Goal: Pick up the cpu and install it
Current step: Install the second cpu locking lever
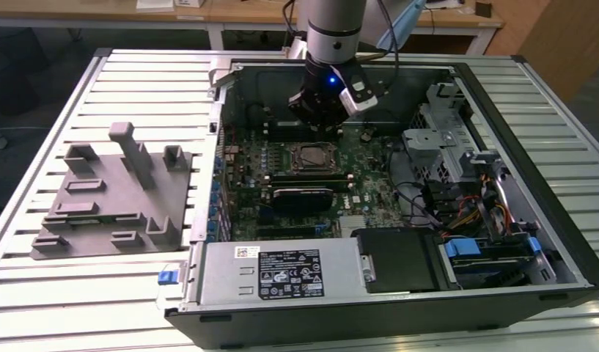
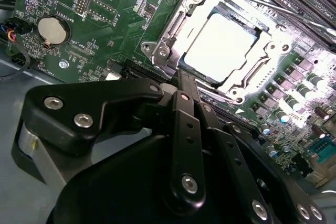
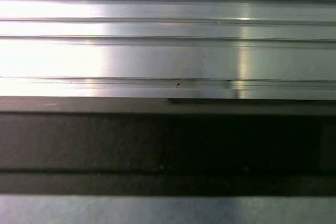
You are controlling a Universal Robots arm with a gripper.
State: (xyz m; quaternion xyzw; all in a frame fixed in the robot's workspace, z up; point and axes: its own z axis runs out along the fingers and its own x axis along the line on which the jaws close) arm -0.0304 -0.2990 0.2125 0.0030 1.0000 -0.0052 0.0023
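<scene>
Second wrist view: cpu [image 2: 219,45] seated in socket frame [image 2: 170,40] | gripper [image 2: 181,80] fingers pressed together, tips partly hidden

The arm's fingers [image 1: 319,125] hang inside the open computer case [image 1: 534,220], above the cpu [image 1: 310,155].

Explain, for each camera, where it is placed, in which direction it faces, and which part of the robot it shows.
Exterior view: off the arm, above the slatted table, looking down into the open computer case; the arm and gripper hang over the motherboard.
Second wrist view: on the arm, looking past the gripper to the cpu lying in its socket.
First wrist view: on the arm, facing ribbed metal and a dark band.
Shared: the exterior and second wrist views both show the socket and gripper.
</scene>
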